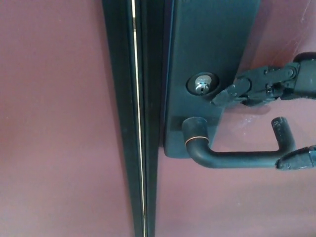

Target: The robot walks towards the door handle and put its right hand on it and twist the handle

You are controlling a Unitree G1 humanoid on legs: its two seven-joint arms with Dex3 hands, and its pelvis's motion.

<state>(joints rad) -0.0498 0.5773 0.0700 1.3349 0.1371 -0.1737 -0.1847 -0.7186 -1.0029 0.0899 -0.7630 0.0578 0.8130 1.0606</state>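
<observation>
Maroon door (59, 123), dark door handle (232, 159) between spread fingers of right robot hand (276, 113), ungripped.

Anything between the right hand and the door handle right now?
Nothing visible. The right hand hangs just above the door handle, fingers spread, with bare door between. One fingertip already sits at the lever's far end; contact unclear.

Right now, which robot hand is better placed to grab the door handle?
Right. The right robot hand is beside the door handle, one finger above it and one at its end. The left is not in view.
</observation>
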